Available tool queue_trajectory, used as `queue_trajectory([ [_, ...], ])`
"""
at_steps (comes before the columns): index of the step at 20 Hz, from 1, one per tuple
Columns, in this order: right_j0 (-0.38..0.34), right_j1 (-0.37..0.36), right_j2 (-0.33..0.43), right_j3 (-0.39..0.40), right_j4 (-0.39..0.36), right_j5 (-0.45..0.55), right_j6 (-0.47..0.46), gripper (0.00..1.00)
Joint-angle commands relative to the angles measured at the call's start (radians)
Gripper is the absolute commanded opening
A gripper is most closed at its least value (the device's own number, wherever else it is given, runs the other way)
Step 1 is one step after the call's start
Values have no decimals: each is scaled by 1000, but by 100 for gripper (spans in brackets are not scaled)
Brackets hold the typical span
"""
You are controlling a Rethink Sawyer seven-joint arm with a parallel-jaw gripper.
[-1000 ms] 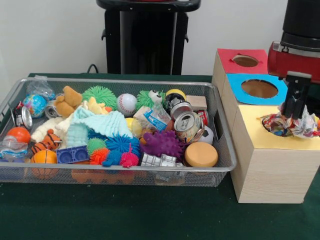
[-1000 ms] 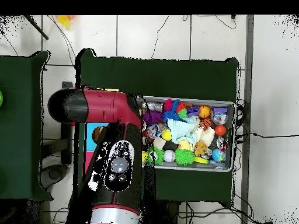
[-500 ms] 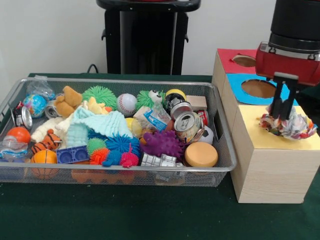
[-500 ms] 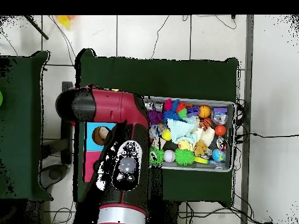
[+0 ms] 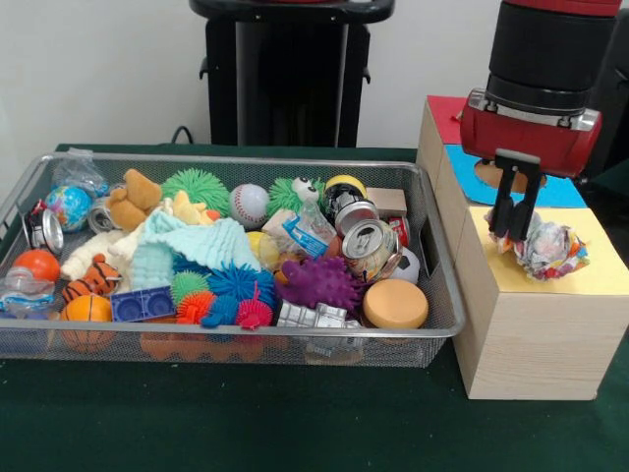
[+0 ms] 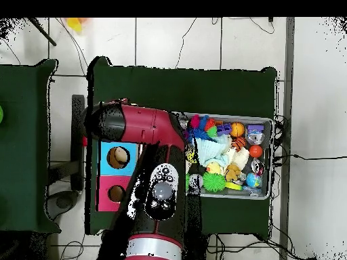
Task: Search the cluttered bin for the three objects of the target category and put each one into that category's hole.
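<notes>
A white wall backs a dark green counter (image 5: pixel 246 433). On it, largest first: a wire mesh bin (image 5: pixel 432 265) filling the left and centre, heaped with toys, balls and cans; a wooden sorting box (image 5: pixel 531 344) at the right edge, its top divided into red, blue and yellow panels; the red and black arm (image 5: pixel 536 88) descending over that box. The gripper (image 5: pixel 514 218) stands with its jaws closed, touching or just beside the left side of a crumpled wrapper (image 5: pixel 545 246), gripping nothing. The wrapper rests on the yellow panel (image 5: pixel 604 275), covering where the hole should be; whether it has begun to sink in cannot be told. Among the bin's smaller contents, an open can (image 5: pixel 369 246) and a tan sponge disc (image 5: pixel 395 303) lie near its right wall. Risk, as judged: the wad may bridge the opening and stay perched, or cling to a finger and be dragged off the box when the arm moves away.
</notes>
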Motion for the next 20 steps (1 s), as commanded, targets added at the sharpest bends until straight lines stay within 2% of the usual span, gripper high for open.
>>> queue_trajectory([
  [1,-3,15,75,83,-26,60,68,0],
  [9,36,11,91,137,28,25,152,0],
  [20,20,14,106,134,36,26,120,0],
])
